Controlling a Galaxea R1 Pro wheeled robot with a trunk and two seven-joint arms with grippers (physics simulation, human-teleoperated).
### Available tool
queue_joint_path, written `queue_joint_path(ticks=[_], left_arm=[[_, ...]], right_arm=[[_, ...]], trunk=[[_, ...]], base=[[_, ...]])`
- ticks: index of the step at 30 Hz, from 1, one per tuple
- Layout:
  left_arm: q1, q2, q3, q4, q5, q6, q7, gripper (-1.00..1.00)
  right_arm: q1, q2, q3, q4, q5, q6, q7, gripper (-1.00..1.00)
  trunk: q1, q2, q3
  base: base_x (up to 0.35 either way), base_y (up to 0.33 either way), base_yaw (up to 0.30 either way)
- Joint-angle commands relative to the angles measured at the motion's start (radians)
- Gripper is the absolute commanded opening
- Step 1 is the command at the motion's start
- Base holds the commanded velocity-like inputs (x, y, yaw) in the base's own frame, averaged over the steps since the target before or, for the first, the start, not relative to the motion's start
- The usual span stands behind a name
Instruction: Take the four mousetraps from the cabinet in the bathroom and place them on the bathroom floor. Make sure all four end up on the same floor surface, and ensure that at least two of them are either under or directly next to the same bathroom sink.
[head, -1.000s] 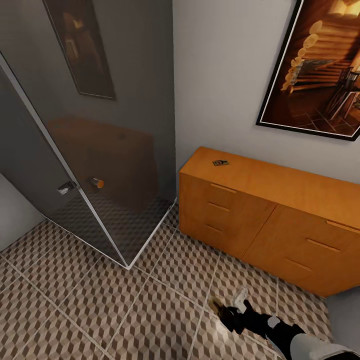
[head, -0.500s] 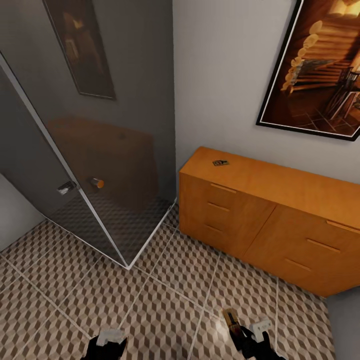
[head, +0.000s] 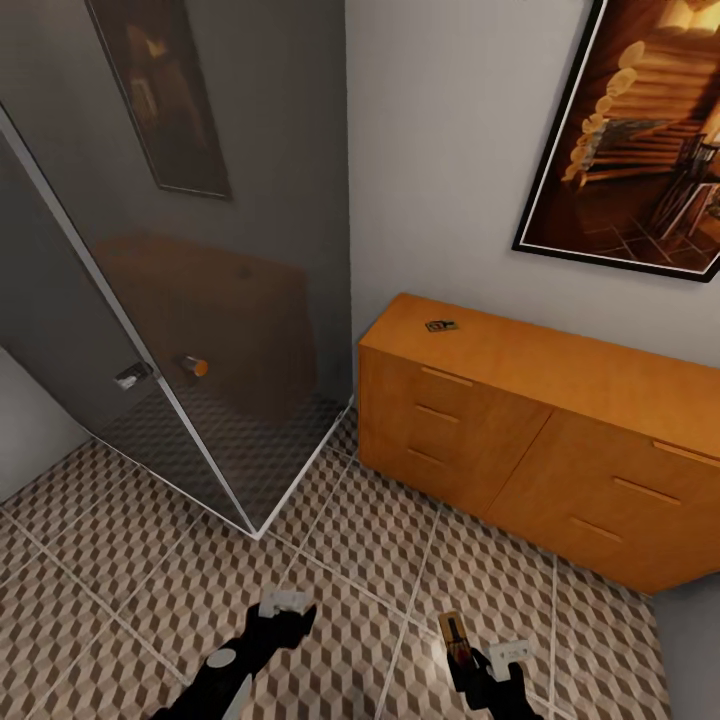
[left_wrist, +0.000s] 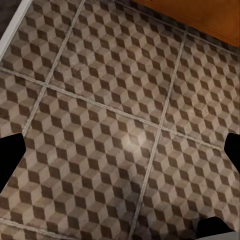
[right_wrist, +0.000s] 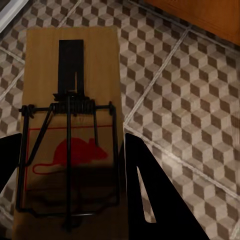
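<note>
The right gripper (head: 470, 650) clamped one brown wooden mousetrap (right_wrist: 70, 130) above the cube-patterned floor (head: 150, 600); another (head: 441, 325) waited atop the orange-brown cabinet (head: 520, 440). The left gripper (head: 285, 605) was spread empty.

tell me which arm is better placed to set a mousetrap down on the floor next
Right. The right gripper is shut on a mousetrap, low over the bathroom floor. The left gripper is open and empty. A second mousetrap lies on the cabinet.
</note>
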Motion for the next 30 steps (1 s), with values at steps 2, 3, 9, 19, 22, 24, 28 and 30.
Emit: queue_joint_path(ticks=[2, 3, 9, 19, 22, 24, 28, 30], left_arm=[[0.000, -0.001, -0.001, -0.005, 0.007, 0.003, -0.003, 1.00], [0.000, -0.002, -0.001, -0.011, 0.007, 0.003, -0.003, 1.00], [0.000, 0.000, -0.002, -0.033, 0.007, 0.003, -0.004, 1.00], [-0.001, 0.021, -0.009, -0.089, 0.008, 0.002, -0.006, 1.00], [-0.001, 0.027, -0.010, -0.109, 0.008, 0.002, -0.007, 1.00], [-0.001, 0.028, -0.010, -0.113, 0.008, 0.002, -0.007, 1.00], [-0.001, 0.029, -0.011, -0.116, 0.008, 0.002, -0.009, 1.00], [-0.001, 0.029, -0.011, -0.116, 0.008, 0.002, -0.009, 1.00]], right_arm=[[-0.001, 0.000, 0.005, 0.001, -0.014, -0.003, 0.008, -1.00], [-0.001, 0.000, 0.004, 0.001, -0.014, -0.003, 0.006, -1.00], [-0.001, 0.000, 0.004, 0.000, -0.014, -0.003, 0.004, -1.00], [-0.001, -0.001, 0.004, 0.000, -0.012, -0.010, 0.002, -1.00], [-0.001, -0.002, 0.004, 0.001, -0.011, -0.011, 0.002, -1.00], [-0.001, -0.003, 0.004, 0.002, -0.011, -0.011, 0.002, -1.00], [-0.001, -0.003, 0.003, 0.002, -0.011, -0.011, 0.002, -1.00], [-0.001, -0.004, 0.003, 0.002, -0.012, -0.011, 0.002, -1.00]], trunk=[[0.000, -0.002, -0.002], [0.000, -0.002, -0.002], [0.000, -0.002, -0.002], [0.000, -0.002, -0.002], [0.000, -0.002, -0.002], [0.000, -0.002, -0.001], [0.000, -0.002, 0.002], [0.000, -0.002, 0.004]], base=[[0.000, 0.000, 0.000], [0.000, 0.000, 0.000], [0.000, 0.000, 0.000], [0.000, 0.000, 0.000], [0.000, 0.000, -0.002], [0.000, 0.000, -0.043], [0.004, 0.004, -0.182], [0.041, 0.037, -0.229]])
